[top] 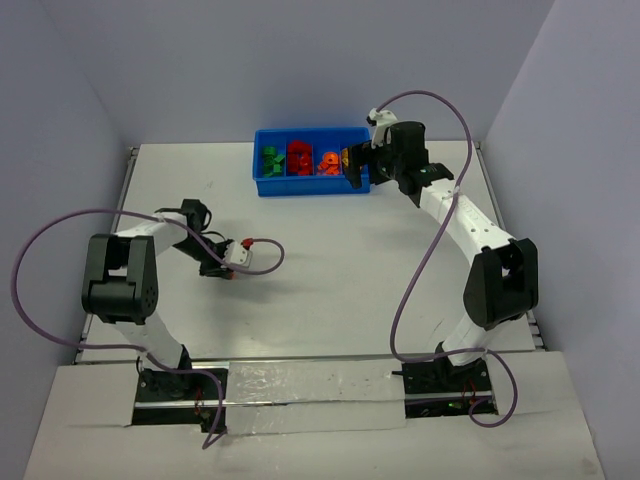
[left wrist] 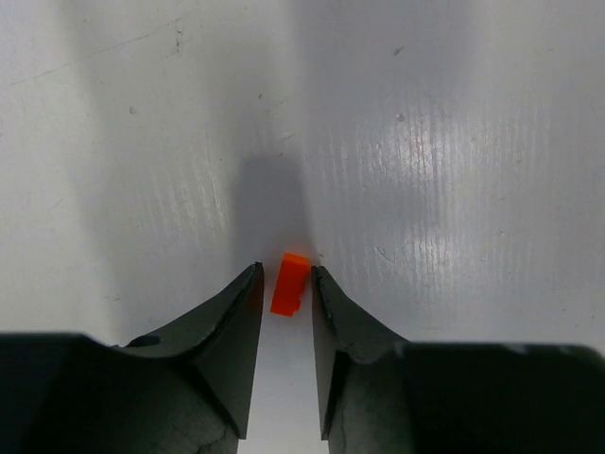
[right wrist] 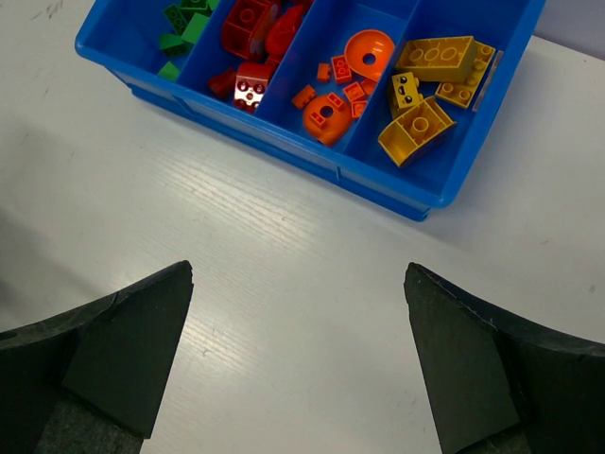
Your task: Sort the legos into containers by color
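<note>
Left gripper, aimed down at the table: jaws partly apart, 1 finger on each side of a small orange lego lying on the surface. A sliver of table shows beside the piece, so it is bracketed, not clearly clamped. Straddling it this way centres it for a pinch. Well apart, the blue tray has 4 compartments, 1 colour each: green legos, red legos, orange legos, yellow legos. Right gripper hangs just before the tray, jaws wide and empty, likely placed to leave the orange compartment reachable.
</note>
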`<state>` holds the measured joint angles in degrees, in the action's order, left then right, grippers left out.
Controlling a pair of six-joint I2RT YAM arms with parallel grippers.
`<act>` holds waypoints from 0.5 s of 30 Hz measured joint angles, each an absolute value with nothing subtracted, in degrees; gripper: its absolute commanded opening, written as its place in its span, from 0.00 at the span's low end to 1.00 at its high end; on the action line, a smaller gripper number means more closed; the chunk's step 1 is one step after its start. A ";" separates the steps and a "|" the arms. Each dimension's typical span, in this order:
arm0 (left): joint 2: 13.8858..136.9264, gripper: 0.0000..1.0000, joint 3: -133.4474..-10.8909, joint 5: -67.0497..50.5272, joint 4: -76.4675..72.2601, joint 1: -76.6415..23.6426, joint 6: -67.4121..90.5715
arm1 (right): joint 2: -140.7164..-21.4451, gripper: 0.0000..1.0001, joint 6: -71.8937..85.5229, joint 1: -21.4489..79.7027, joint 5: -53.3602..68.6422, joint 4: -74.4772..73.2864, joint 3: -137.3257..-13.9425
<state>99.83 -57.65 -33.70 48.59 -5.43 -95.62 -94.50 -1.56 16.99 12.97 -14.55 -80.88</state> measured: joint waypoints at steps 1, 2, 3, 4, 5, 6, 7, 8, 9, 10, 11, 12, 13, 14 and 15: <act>99.64 0.29 -57.48 -33.43 48.54 -5.56 -95.68 | -94.50 1.00 -1.65 16.99 12.97 -14.66 -80.88; 99.36 0.27 -57.14 -33.20 48.36 -5.65 -95.86 | -94.50 1.00 -1.79 16.97 12.97 -14.73 -80.88; 98.98 0.27 -56.71 -33.08 48.04 -5.71 -96.05 | -94.50 1.00 -1.91 16.93 12.96 -14.74 -80.88; 98.59 0.24 -56.25 -32.92 47.67 -5.78 -96.31 | -94.50 1.00 -2.05 16.88 12.97 -14.75 -80.88; 98.21 0.22 -55.86 -32.74 47.30 -5.86 -96.55 | -94.50 1.00 -2.17 16.85 12.97 -14.76 -80.88; 97.85 0.20 -55.47 -32.56 46.87 -6.00 -96.68 | -94.50 1.00 -2.26 16.83 12.97 -14.78 -80.88; 97.47 0.15 -55.09 -32.32 46.43 -6.16 -96.68 | -94.50 1.00 -2.38 16.81 12.97 -14.79 -80.88; 97.05 0.11 -54.70 -31.99 46.01 -6.33 -96.68 | -94.50 1.00 -2.45 16.78 12.97 -14.80 -80.88; 96.67 0.06 -54.37 -31.67 45.53 -6.62 -96.49 | -94.47 1.00 -2.49 16.74 12.99 -14.81 -80.88; 96.42 0.01 -54.15 -31.41 44.91 -6.94 -96.28 | -94.40 1.00 -2.53 16.67 12.99 -14.82 -80.87; 96.22 0.00 -53.97 -31.18 44.22 -7.24 -96.15 | -94.31 1.00 -2.59 16.61 12.97 -14.83 -80.84; 96.11 0.00 -53.95 -30.99 43.45 -7.71 -95.49 | -94.14 1.00 -2.63 16.52 12.99 -14.75 -80.66; 96.02 0.00 -53.99 -30.82 42.73 -8.27 -94.72 | -93.92 1.00 -2.66 16.40 13.00 -14.72 -80.41; 95.98 0.00 -54.12 -30.70 42.12 -8.94 -93.74 | -93.66 1.00 -2.69 16.27 13.03 -14.77 -80.11; 95.98 0.00 -54.46 -30.68 41.69 -9.68 -92.40 | -93.38 1.00 -2.72 16.12 13.05 -14.82 -79.81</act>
<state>95.98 -54.46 -30.68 41.69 -9.68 -92.40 -93.38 -2.72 16.12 13.05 -14.82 -79.81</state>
